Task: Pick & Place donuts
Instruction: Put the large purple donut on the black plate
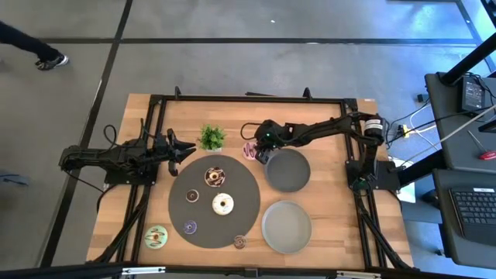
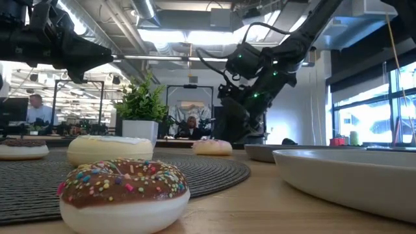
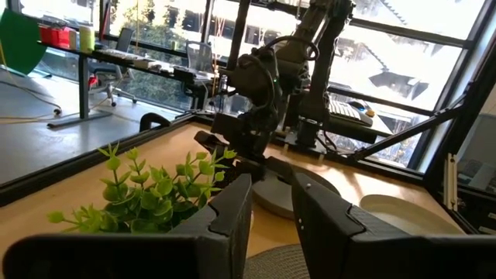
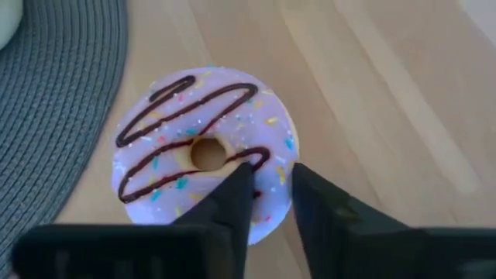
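Hovering over the pink donut (image 4: 203, 155), right jaws nearly together (empty); left jaws likewise.

pink donut (image 1: 249, 150): partly hidden under right claw (image 1: 260, 154) | mat (image 4: 46, 101): cut off

This is a robotics lab set inside an open-plan office. A wooden bench (image 1: 341, 232) stands on a grey concrete floor (image 1: 232, 66), framed by black rails and cabling. To one side sits a desk with a laptop (image 1: 473, 213) and loose wires. The low view shows exposed ceiling ducts (image 2: 162, 49), strip lights and people seated at desks (image 2: 36, 107) far behind. Large windows (image 3: 403, 70) and an office chair (image 3: 116, 66) appear in the left wrist view.
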`<state>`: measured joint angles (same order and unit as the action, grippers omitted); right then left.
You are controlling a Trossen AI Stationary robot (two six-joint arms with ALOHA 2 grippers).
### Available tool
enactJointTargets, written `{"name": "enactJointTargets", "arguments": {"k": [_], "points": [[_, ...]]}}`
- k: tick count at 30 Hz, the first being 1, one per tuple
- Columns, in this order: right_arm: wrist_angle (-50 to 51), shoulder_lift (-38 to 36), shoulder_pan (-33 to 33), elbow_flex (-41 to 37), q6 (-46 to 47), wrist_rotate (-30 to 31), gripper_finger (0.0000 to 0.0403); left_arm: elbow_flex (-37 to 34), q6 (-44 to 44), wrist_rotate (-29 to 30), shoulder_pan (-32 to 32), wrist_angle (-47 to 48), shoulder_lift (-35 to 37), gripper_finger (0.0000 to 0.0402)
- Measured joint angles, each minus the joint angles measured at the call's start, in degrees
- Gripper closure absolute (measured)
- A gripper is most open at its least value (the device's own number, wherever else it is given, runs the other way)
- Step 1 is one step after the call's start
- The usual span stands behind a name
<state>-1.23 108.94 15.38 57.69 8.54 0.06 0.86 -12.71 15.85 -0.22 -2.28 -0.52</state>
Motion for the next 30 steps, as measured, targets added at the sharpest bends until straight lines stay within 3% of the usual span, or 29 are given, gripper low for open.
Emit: {"name": "enactJointTargets", "arguments": {"k": [7, 17, 22, 25, 30], "points": [[4.21, -4.53, -0.66, -0.13, -2.49, 0.64, 0.0389, 0.00, 0.00, 0.03, 0.01, -0.02, 0.01, 0.0309], [26.23, -22.96, -8.09, -3.31, -1.23, 0.49, 0.0393, 0.00, 0.00, 0.32, 0.01, 0.00, -0.01, 0.0309], [26.09, -34.95, -11.19, -12.63, 5.63, 0.62, 0.0393, 0.00, 0.00, 0.56, 0.01, -0.02, 0.01, 0.0311], [23.66, -40.65, -11.18, -18.56, 9.90, 5.01, 0.0392, 0.00, 0.00, 0.56, 0.01, -0.02, -0.01, 0.0309], [14.87, -45.02, -9.48, -26.99, 13.31, 7.49, 0.0391, 0.00, 0.00, 0.74, 0.01, -0.02, -0.01, 0.0311]]}}
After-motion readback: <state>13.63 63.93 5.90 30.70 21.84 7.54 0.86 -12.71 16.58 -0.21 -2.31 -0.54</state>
